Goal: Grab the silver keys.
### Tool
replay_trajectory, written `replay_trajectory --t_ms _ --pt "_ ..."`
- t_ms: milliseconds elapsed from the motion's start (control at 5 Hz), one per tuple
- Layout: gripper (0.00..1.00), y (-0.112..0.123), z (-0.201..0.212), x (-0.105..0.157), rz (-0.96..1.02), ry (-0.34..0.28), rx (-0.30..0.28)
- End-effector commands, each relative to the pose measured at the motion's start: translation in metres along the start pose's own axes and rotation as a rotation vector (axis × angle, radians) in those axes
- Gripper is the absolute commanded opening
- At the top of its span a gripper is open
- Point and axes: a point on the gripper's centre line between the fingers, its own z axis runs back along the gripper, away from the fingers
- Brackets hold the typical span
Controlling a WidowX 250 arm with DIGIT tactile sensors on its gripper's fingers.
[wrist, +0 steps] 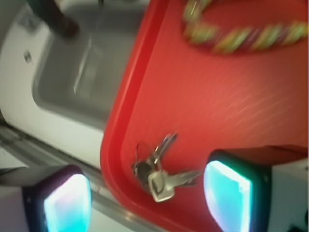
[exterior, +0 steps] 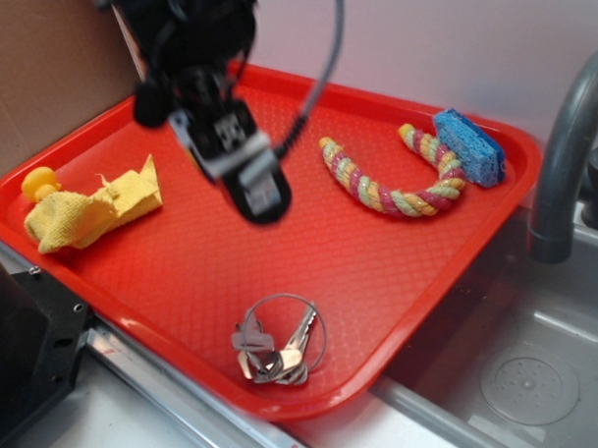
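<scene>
The silver keys lie on a thin wire ring near the front edge of the red tray. In the wrist view the silver keys lie flat between and below my two fingers, close to the tray's rim. My gripper hangs in the air above the tray's middle, well behind and above the keys. It is open, with nothing between its glowing pads. The gripper touches nothing.
A yellow cloth with a yellow duck lies at the tray's left. A striped rope toy and a blue sponge sit at the back right. A grey tap and sink stand to the right.
</scene>
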Motion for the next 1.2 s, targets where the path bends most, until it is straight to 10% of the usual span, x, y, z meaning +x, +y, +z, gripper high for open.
replay_trajectory --t_ms 0,400,600,1000 --pt "1.00 -0.002 -0.041 -0.007 -0.102 0.108 0.070" --pt "1.00 -0.005 -0.056 -0.005 -0.163 0.141 0.102" --pt "0.00 -0.005 -0.058 -0.004 -0.163 0.139 0.083" --pt "0.00 -0.004 -0.061 -0.003 -0.155 0.144 0.071"
